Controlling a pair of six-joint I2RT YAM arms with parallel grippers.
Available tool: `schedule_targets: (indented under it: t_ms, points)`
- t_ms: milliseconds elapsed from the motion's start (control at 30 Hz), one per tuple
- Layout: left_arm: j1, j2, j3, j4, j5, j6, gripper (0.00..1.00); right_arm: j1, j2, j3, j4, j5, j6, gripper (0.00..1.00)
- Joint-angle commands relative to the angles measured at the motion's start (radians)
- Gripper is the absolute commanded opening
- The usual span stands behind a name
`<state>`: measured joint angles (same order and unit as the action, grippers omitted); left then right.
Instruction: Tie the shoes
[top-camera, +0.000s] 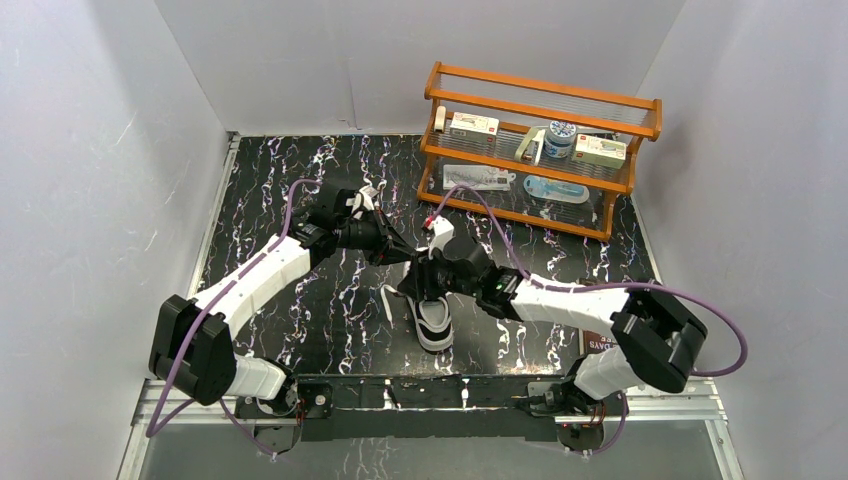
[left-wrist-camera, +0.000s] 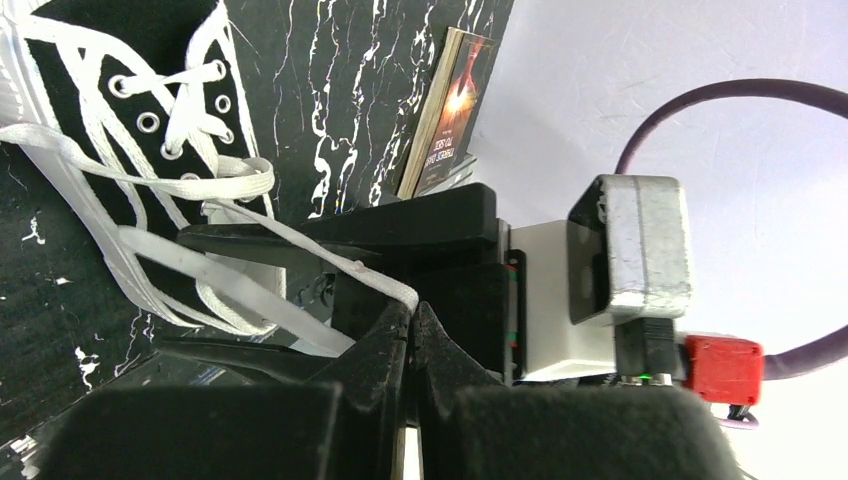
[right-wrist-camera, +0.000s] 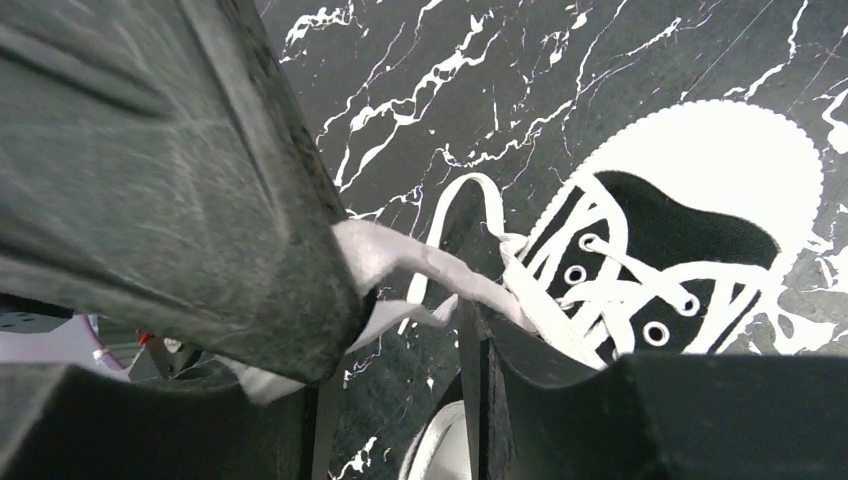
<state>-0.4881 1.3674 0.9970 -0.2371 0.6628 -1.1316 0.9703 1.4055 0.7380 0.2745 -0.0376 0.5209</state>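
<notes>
The black canvas shoe (top-camera: 433, 322) with white sole and toe cap lies near the table's front middle, toe away from the arm bases. My left gripper (left-wrist-camera: 412, 308) is shut on a white lace (left-wrist-camera: 330, 262) that runs taut back to the shoe's eyelets (left-wrist-camera: 150, 120). It hovers just behind the shoe's opening (top-camera: 398, 250). My right gripper (right-wrist-camera: 400, 350) meets it there (top-camera: 425, 275), jaws apart. The lace (right-wrist-camera: 420, 262) held by the left gripper crosses the gap between the right fingers, above the shoe (right-wrist-camera: 690, 220). A loose lace loop (top-camera: 385, 300) lies left of the shoe.
A wooden two-tier rack (top-camera: 540, 150) with small boxes and a jar stands at the back right. A book (left-wrist-camera: 450, 110) leans at the right front, beside the right arm. White walls close three sides of the marbled black table (top-camera: 270, 200).
</notes>
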Motion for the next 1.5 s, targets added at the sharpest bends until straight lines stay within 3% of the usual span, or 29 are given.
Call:
schedule_targets:
  t_ms: [0, 133, 267, 500, 633, 700, 833, 1467]
  points:
    - [0.011, -0.036, 0.005, -0.010, 0.060, -0.017, 0.00, 0.025, 0.015, -0.020, 0.124, 0.076, 0.005, 0.49]
    - [0.022, -0.027, 0.017, -0.029, 0.076, 0.009, 0.00, 0.030, 0.004, -0.002, 0.098, 0.086, 0.021, 0.31]
    - [0.044, -0.020, 0.026, -0.054, 0.081, 0.047, 0.00, 0.030, -0.100, 0.001, -0.029, 0.096, 0.057, 0.00]
    - [0.065, -0.016, 0.029, -0.063, 0.074, 0.082, 0.00, 0.029, -0.213, 0.036, -0.245, 0.066, 0.050, 0.00]
    - [0.065, -0.011, 0.032, -0.044, 0.080, 0.036, 0.00, 0.028, -0.190, 0.011, -0.157, -0.041, -0.029, 0.00]
    - [0.066, -0.013, 0.040, -0.026, 0.086, 0.010, 0.00, 0.030, -0.144, 0.042, -0.145, -0.062, -0.092, 0.24]
    - [0.066, -0.008, 0.047, -0.034, 0.095, -0.011, 0.00, 0.029, -0.085, 0.058, -0.067, -0.034, -0.168, 0.43]
    - [0.071, -0.017, 0.021, -0.038, 0.163, -0.063, 0.00, 0.048, 0.056, 0.049, 0.178, 0.150, -0.176, 0.57]
